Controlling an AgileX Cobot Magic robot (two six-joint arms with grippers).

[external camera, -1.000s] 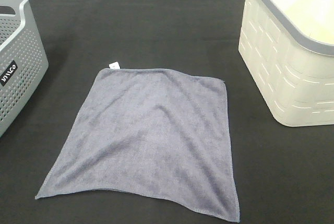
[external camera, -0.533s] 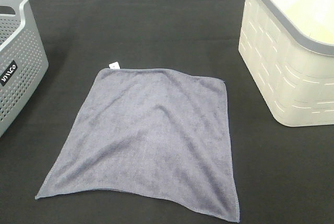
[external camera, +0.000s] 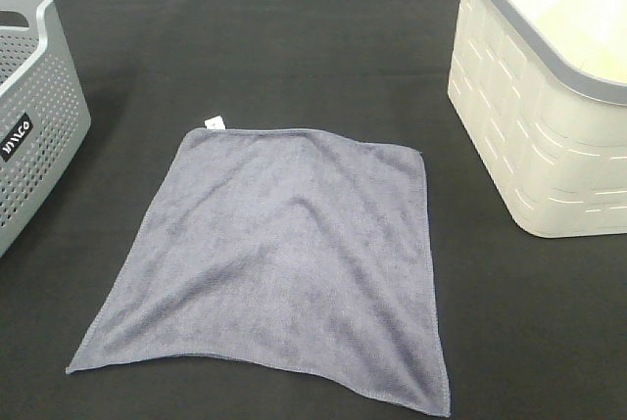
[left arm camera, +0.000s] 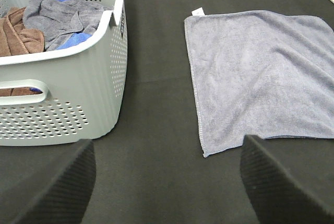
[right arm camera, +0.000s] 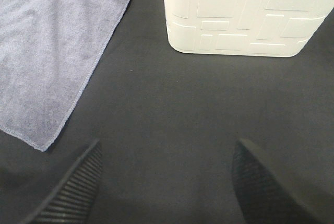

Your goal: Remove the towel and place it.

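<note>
I see the black surface [external camera: 294, 38] filling the overhead view. At its right edge stands a cream laundry basket [external camera: 534, 136] with a grey rim; at the left edge a grey perforated laundry basket [external camera: 34, 116], which in my left wrist view holds brown and grey cloths [left arm camera: 47, 23]. Between the two, well apart from both, the greyish-purple towel [external camera: 284, 263] lies spread flat, its small white tag [external camera: 214, 123] at the far left corner. My left pincer [left arm camera: 167, 182] hangs above bare surface just short of a towel corner, jaws parted wide, holding nothing. My right pincer [right arm camera: 167, 182] is likewise spread wide and empty, near the cream basket.
</note>
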